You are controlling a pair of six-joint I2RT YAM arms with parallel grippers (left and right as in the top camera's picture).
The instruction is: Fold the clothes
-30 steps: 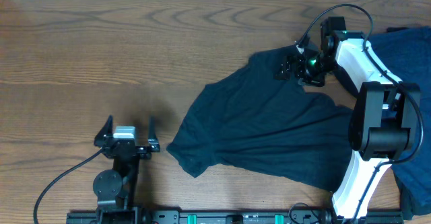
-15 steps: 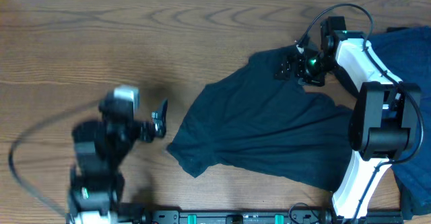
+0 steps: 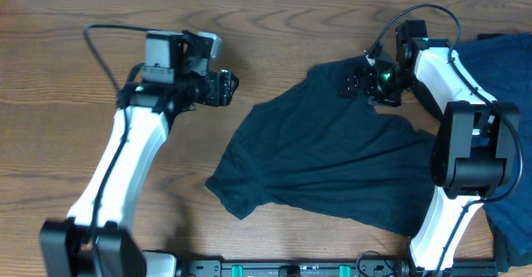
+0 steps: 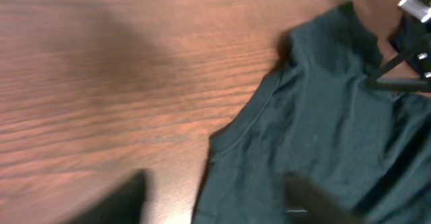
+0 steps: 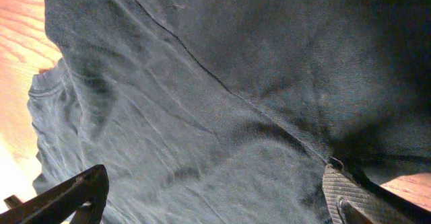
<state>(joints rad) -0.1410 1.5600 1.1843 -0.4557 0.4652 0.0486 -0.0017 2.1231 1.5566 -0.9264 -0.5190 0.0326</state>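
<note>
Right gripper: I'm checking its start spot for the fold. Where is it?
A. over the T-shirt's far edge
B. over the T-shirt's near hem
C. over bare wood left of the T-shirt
A: the overhead view shows the right gripper at the far edge of the T-shirt, and fabric fills its wrist view.

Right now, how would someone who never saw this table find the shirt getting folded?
Look at the brown wooden table, right of its middle. A very dark T-shirt lies spread out there, crumpled. The cloth at the table's right edge is bluer; the shirt is almost black and shows a short sleeve.
</note>
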